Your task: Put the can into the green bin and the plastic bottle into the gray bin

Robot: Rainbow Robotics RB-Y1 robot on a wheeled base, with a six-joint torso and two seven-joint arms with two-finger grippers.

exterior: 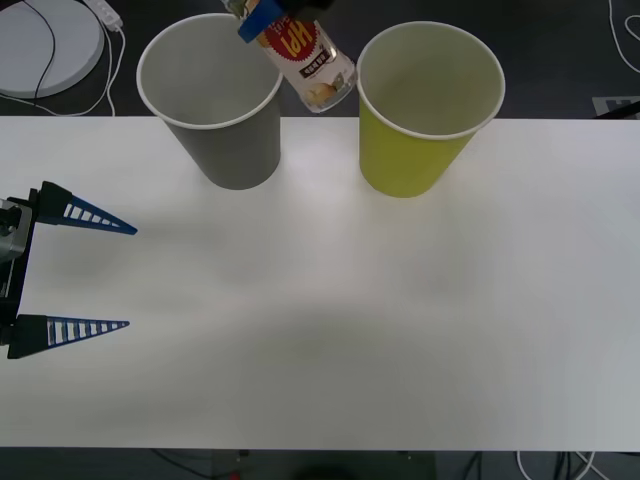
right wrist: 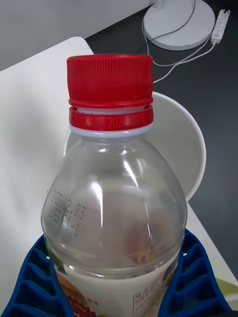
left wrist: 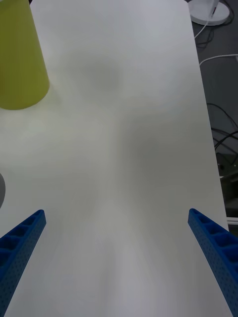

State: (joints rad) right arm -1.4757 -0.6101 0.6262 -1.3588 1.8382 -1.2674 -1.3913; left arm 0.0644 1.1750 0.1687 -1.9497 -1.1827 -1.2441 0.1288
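The plastic bottle (exterior: 312, 62) hangs tilted in the air, clamped between the blue fingers (right wrist: 191, 282) of the right claw (exterior: 262, 20). Just below and beside that claw stands the gray bin (exterior: 222, 100), its open mouth off to one side of the bottle's red cap (right wrist: 109, 81). The green bin (exterior: 425, 105) stands on the claw's other side. The left claw (exterior: 115, 275) rests spread apart over the white table (exterior: 350, 320), well away from both bins.

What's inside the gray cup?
The gray bin shows only its pale inner wall. The plastic bottle, held by the right tool, hangs by its rim and hides a sliver; its bottom isn't visible.
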